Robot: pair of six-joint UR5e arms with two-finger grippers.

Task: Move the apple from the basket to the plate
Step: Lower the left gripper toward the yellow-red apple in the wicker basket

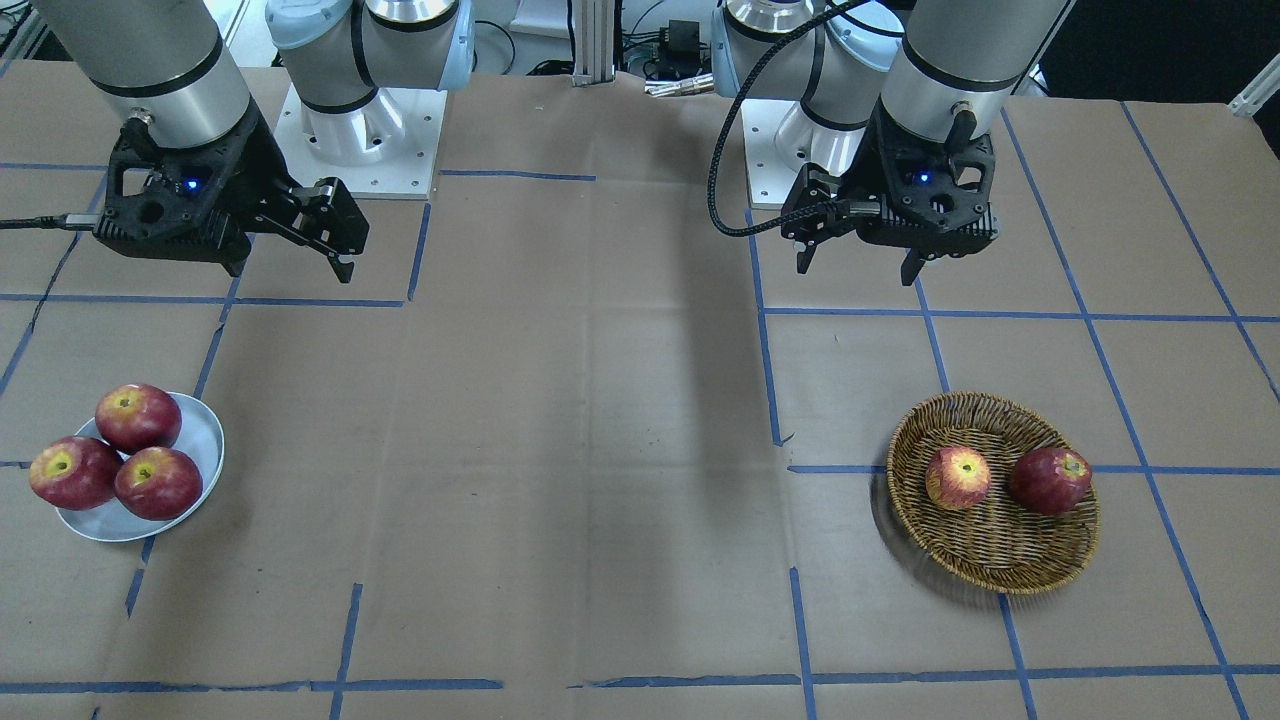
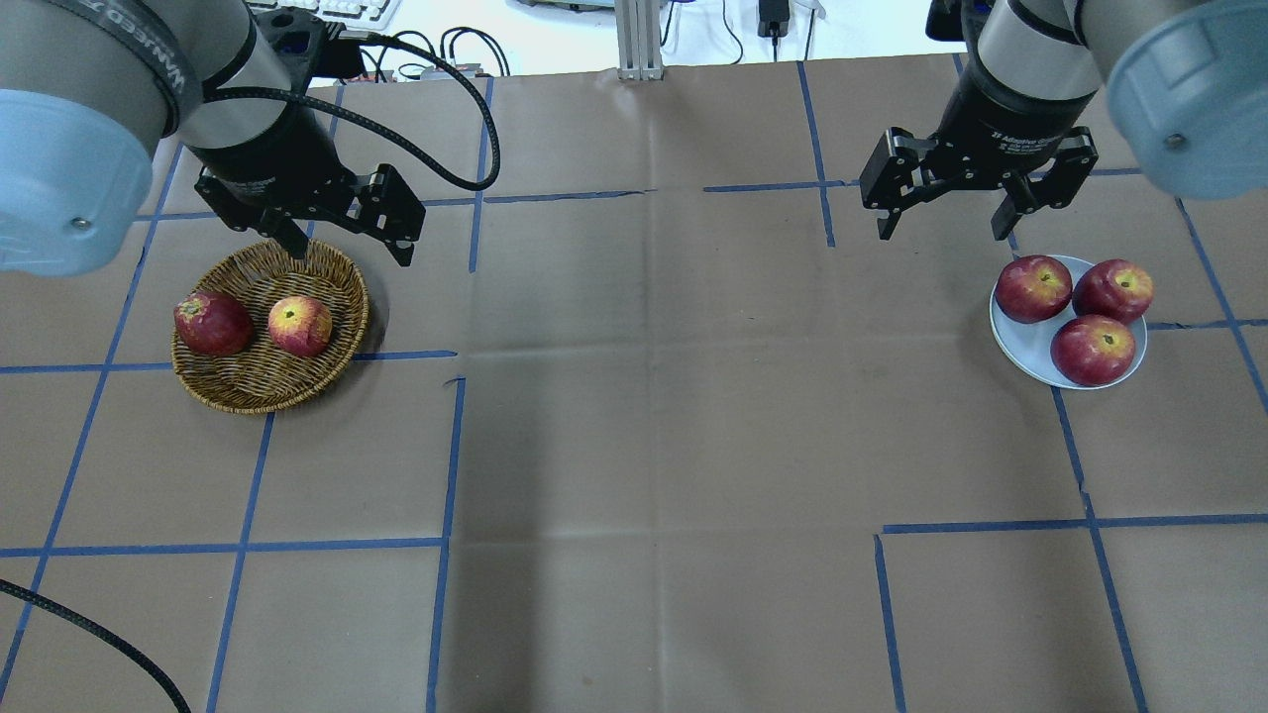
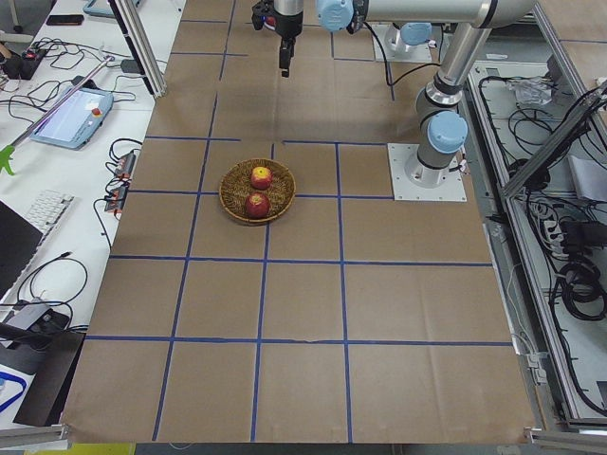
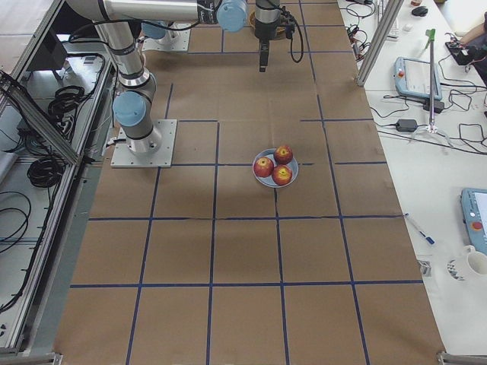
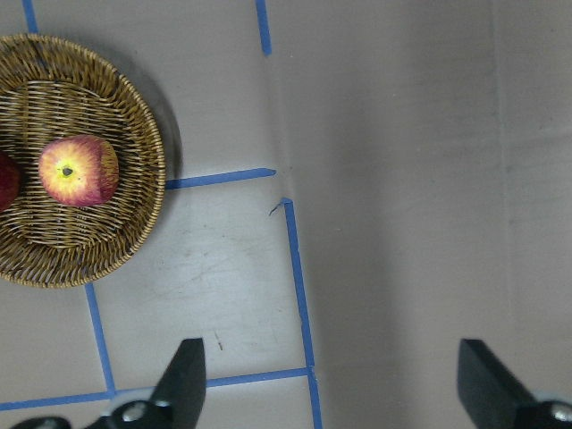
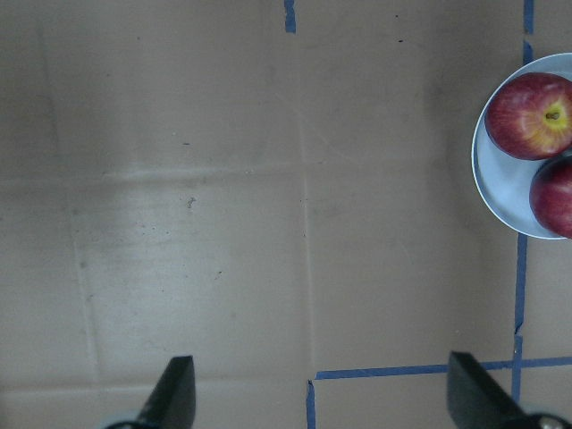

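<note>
On the left half of the bench [image 2: 634, 446], overhead view first: the left gripper [image 2: 349, 248] is hovering at the upper rim of the basket [image 2: 267, 401], jaws spread wide and carrying nothing. The apple [image 2: 300, 326] is sitting in the basket's right half, stem cup up. It is lying just below the jaws in this view and a touch left of their midline. It's round, so I'm not reading any long axis. The dark apple [image 2: 212, 323] is resting just beside it, with a narrow gap between them. The jaws are opening along the same line as the pair, so I'm judging that one finger must drop into that gap. The right gripper [image 2: 941, 223] is hanging just above the plate [image 2: 1030, 342], jaws wide and empty.

Front-facing view, sides swapped: the left arm is plainly the nearer one to the basket, and the plate is lying well apart across the bench.

Left wrist view: the apple is showing at upper left, with the wide jaws at the lower edge.

Right wrist view: the plate is peeking in at the right edge and the jaws are wide.

Side views: the flat brown covering is creasing slightly under a grid of blue tape [image 2: 342, 545]. Three dark apples [image 2: 1093, 349] are crowding the plate, so I'm expecting tight room for a fourth.
</note>
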